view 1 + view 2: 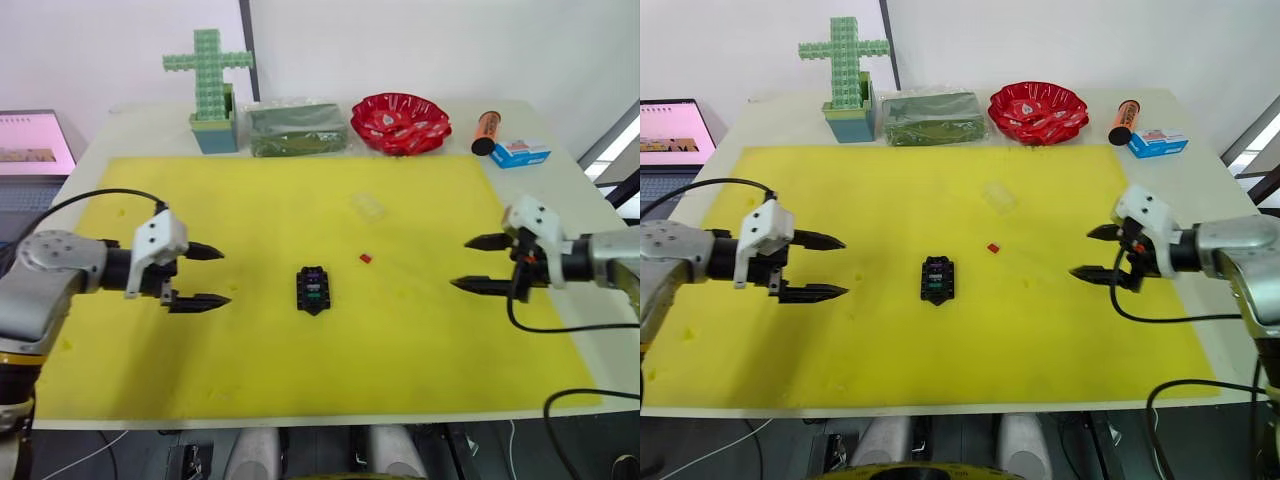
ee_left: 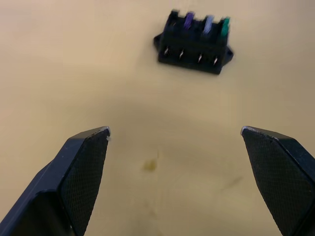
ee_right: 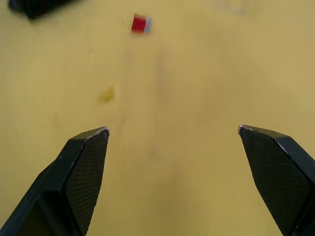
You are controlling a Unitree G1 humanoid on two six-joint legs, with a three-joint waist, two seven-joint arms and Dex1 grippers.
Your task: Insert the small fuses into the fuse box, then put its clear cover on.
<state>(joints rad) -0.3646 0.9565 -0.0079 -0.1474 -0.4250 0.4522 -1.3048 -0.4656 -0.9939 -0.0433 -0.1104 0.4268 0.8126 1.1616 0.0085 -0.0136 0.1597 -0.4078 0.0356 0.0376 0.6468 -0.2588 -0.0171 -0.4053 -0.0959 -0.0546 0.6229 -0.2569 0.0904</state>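
On yellow mat, red fuse (image 1: 365,258) lies loose nr fuse box (image 1: 314,289): tiny, light, slippery; pinch flat sides. Left gripper (image 1: 208,275) & right gripper (image 1: 478,263) fingers spread, empty.

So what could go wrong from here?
The red fuse is tiny and lies flat on the mat; the wide-open right end effector may struggle to pinch it. The clear cover is almost invisible, so it is easy to miss or knock. The light fuse box could slide or tip when the fuse is pushed in.
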